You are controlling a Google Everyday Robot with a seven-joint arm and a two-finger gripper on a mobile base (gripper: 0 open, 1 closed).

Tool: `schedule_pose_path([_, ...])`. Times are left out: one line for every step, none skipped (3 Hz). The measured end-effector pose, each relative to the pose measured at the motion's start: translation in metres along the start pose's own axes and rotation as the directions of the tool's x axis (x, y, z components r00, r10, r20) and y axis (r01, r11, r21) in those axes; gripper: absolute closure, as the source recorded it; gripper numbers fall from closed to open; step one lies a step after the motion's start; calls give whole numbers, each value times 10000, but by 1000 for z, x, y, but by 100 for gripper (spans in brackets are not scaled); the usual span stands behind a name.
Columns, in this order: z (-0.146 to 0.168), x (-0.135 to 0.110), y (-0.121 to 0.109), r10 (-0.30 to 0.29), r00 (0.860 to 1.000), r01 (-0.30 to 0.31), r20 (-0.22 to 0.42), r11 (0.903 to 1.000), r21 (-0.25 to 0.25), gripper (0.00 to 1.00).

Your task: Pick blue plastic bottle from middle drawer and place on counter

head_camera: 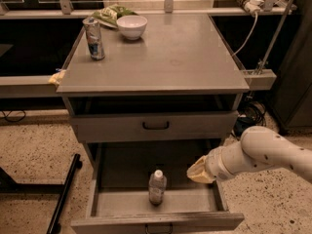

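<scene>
Down in the open drawer [124, 167], close to its near wall, the bottle [157, 188] stands upright on the bare floor, cap up, with nothing touching it. Standing like that, it offers its sides to a grasp from the right, and with the drawer this far out there is room to reach in over its right wall. Up on the table [170, 57], a can [94, 38] and a bowl [132, 27] sit at the far left corner. I'd judge the middle and right of the top leave room enough to set the bottle down.

From the right edge of the scene the arm [263, 155] comes in low, sloping down and leftward over the drawer's right wall. At its end the claw [197, 172] hangs inside the drawer's right side, near the bottle and to its right, about level with its cap, clearly apart from it. Whether the claw is open or closed I cannot tell. I can see nothing held in it.
</scene>
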State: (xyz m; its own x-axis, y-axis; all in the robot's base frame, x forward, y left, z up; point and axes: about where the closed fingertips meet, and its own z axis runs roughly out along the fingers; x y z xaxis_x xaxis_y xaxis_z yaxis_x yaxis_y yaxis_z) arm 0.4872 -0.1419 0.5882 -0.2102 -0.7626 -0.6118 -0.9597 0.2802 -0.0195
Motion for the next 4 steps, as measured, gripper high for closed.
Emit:
schedule_pose_path([17, -3, -3, -57, 9989, 64, 475, 9999, -151, 58])
schedule_pose_path([35, -11, -9, -240, 9946, 263, 1010, 9994, -219, 35])
schedule_pose_path([49, -19, -15, -455, 9885, 477, 1444, 9988, -117, 25])
schedule_pose_path([63, -23, -17, -699, 9833, 707, 1679, 9975, 15, 26])
